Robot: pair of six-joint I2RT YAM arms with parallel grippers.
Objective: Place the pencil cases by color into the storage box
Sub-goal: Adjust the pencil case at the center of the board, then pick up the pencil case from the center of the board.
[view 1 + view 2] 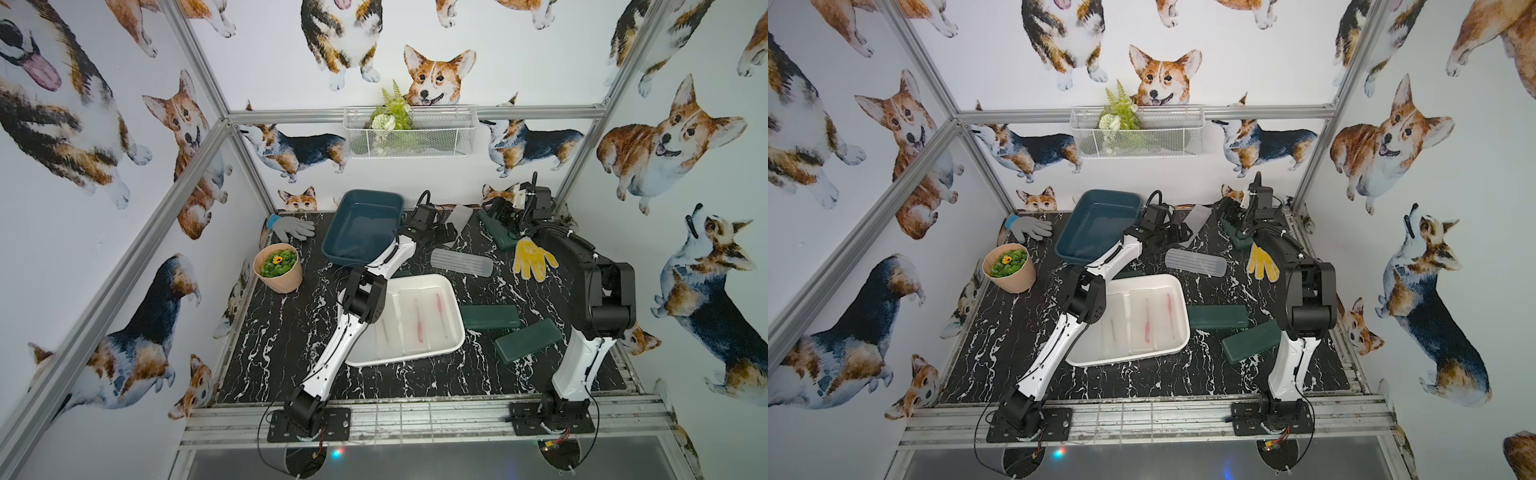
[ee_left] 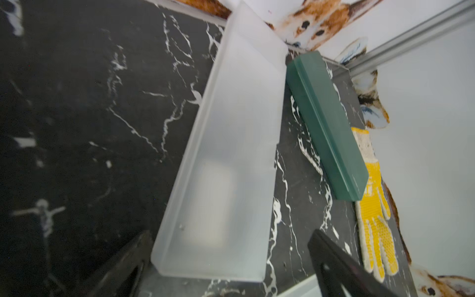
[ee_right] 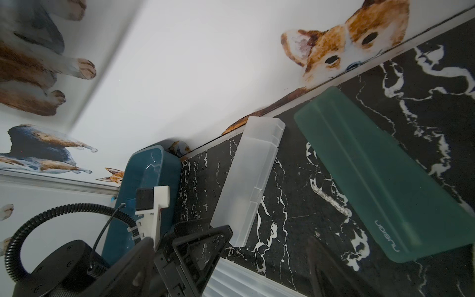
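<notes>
A frosted white pencil case [image 2: 223,159] lies on the table near the back wall, one end between the spread fingers of my left gripper [image 2: 231,239], which is open. In a top view this gripper [image 1: 446,230] sits right of the empty blue storage box [image 1: 332,237]. My right gripper [image 1: 500,212] is open above a dark green case [image 1: 496,232] in the back right corner; the case [image 3: 385,180] lies beside its jaws, not between them. The white storage box [image 1: 419,278] holds frosted cases [image 1: 419,320]. A ribbed frosted case [image 1: 461,262] and two green cases [image 1: 490,316] [image 1: 528,340] lie loose.
A yellow glove [image 1: 532,259] lies beside the right arm, and a grey glove [image 1: 291,228] at the back left. A potted plant [image 1: 279,268] stands on the left. A wire basket [image 1: 409,131] hangs on the back wall. Another green case [image 1: 401,273] peeks from under the left arm.
</notes>
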